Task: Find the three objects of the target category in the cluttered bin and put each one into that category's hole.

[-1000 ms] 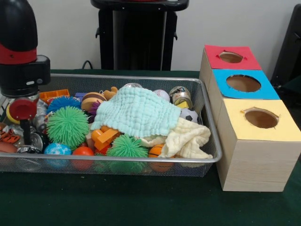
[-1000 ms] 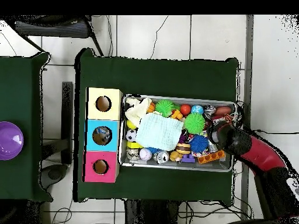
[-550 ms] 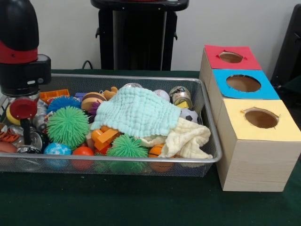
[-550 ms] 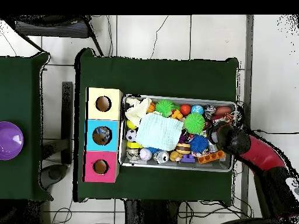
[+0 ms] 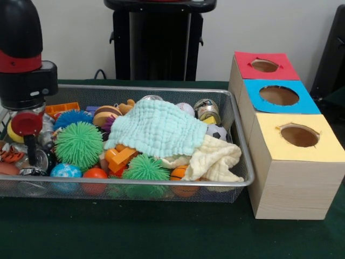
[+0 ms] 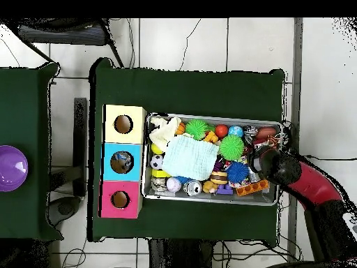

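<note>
A wire mesh bin (image 5: 237, 121) (image 6: 212, 200) holds a heap of toys. A mint cloth (image 5: 156, 127) (image 6: 188, 156) lies over the middle, with a cream cloth (image 5: 215, 159) (image 6: 164, 130) beside it. Around them are a large green spiky ball (image 5: 78, 144) (image 6: 231, 147), a smaller one (image 5: 144, 168), a blue spiky ball (image 5: 71, 117), orange blocks (image 5: 121, 157), a soccer ball (image 5: 216, 131), a small basketball (image 5: 179, 174) and a jar (image 5: 206, 109). My gripper (image 5: 32, 157) (image 6: 261, 160) hangs low over the bin's left end in the front view, among small items. It is wide open.
Three joined boxes stand to the right of the bin in the front view, each with a round hole: red (image 5: 264, 65) (image 6: 120, 199), blue (image 5: 279, 95) (image 6: 121, 162), yellow (image 5: 299, 135) (image 6: 123, 124). A purple bowl (image 6: 10, 168) sits on a separate table.
The gripper has shifted very slightly at the bin's end. The cloths and toys look unmoved.
</note>
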You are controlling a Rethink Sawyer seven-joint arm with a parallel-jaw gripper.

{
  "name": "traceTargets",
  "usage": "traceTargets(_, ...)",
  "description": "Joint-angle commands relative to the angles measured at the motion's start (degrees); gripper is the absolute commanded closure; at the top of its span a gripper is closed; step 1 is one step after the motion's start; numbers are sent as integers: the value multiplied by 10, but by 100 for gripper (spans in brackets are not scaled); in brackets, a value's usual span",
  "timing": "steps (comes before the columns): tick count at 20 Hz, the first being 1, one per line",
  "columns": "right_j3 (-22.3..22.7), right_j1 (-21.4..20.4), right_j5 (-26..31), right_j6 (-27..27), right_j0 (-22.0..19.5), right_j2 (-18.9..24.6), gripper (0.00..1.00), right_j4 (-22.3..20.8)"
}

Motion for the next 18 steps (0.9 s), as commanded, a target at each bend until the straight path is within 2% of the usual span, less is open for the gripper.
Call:
traceTargets(1, -25, 40, 108, -28, 14, -20, 0, -6)
traceTargets(10, -38, 31, 89, -5, 53, -64, 0, -26)
traceTargets(18, -91, 52, 86, -4, 85, -109, 0, -36)
